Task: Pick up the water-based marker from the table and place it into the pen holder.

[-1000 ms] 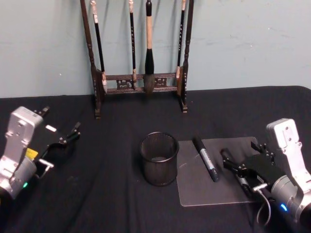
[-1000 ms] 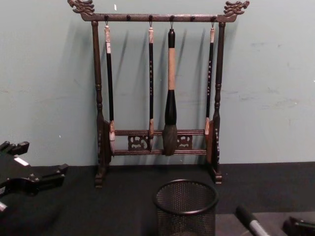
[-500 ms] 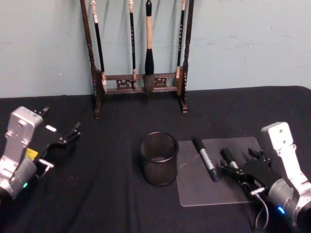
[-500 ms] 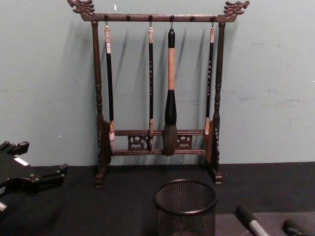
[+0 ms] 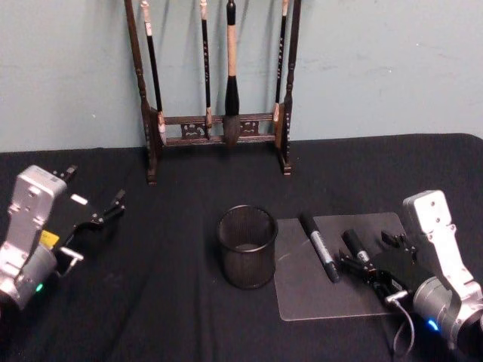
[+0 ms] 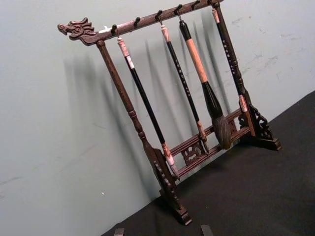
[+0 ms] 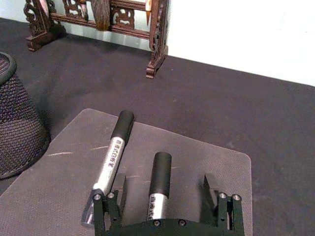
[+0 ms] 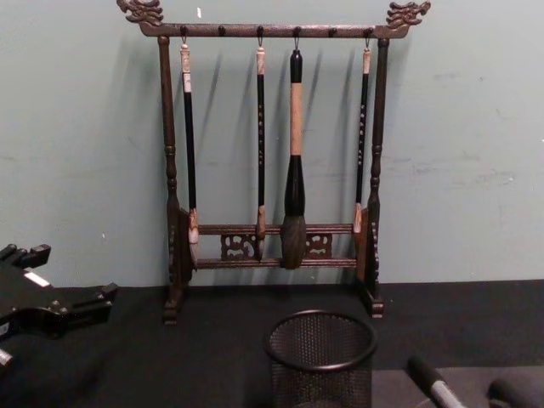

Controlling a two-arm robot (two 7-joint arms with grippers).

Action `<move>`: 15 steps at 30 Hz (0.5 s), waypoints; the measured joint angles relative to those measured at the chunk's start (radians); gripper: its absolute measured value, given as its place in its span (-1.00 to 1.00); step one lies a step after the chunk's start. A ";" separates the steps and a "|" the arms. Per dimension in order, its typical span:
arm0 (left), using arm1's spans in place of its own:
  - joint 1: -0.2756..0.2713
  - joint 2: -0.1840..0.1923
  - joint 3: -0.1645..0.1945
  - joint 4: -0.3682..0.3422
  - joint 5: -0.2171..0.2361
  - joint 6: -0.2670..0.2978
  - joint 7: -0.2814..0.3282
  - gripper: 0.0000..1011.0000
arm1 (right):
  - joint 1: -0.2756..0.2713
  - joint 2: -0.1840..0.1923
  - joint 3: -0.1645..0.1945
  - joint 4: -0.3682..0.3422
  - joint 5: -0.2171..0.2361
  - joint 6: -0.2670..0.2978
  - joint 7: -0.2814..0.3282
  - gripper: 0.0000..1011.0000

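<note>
Two black-capped markers lie on a grey mat point(image 5: 302, 290) on the black table point(image 5: 166, 302). The left marker point(image 5: 320, 247) point(image 7: 112, 157) is grey-barrelled and lies free. The right marker point(image 5: 353, 244) point(image 7: 158, 183) lies flat between the spread fingers of my right gripper point(image 5: 364, 253) point(image 7: 165, 183), which is open and low over the mat. The fingers point(image 7: 118, 189) do not touch it. The black mesh pen holder point(image 5: 247, 247) point(image 7: 15, 118) point(image 8: 321, 357) stands upright just left of the mat. My left gripper point(image 5: 94, 188) point(image 8: 64, 274) is parked open at the far left.
A tall dark wooden brush rack point(image 5: 215, 90) point(image 8: 272, 170) point(image 6: 177, 113) with several hanging brushes stands at the back by the wall. Bare black cloth lies between the left arm and the holder.
My right gripper has moved lower over the mat, and the right marker now lies between its fingers. The left arm, holder and left marker have not moved.
</note>
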 joint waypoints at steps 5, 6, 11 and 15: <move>0.000 0.000 0.000 0.000 0.000 0.000 0.000 0.98 | 0.003 -0.009 0.005 0.010 -0.010 0.002 0.008 0.98; 0.000 0.000 0.000 0.000 0.000 0.000 0.000 0.98 | 0.003 -0.011 0.006 0.011 -0.012 0.002 0.009 0.98; 0.000 0.000 0.000 0.000 0.000 0.000 0.000 0.98 | 0.006 -0.022 0.014 0.021 -0.025 0.008 0.017 0.98; 0.000 0.000 0.000 0.000 0.000 0.000 0.000 0.98 | 0.007 -0.030 0.020 0.026 -0.035 0.014 0.023 0.98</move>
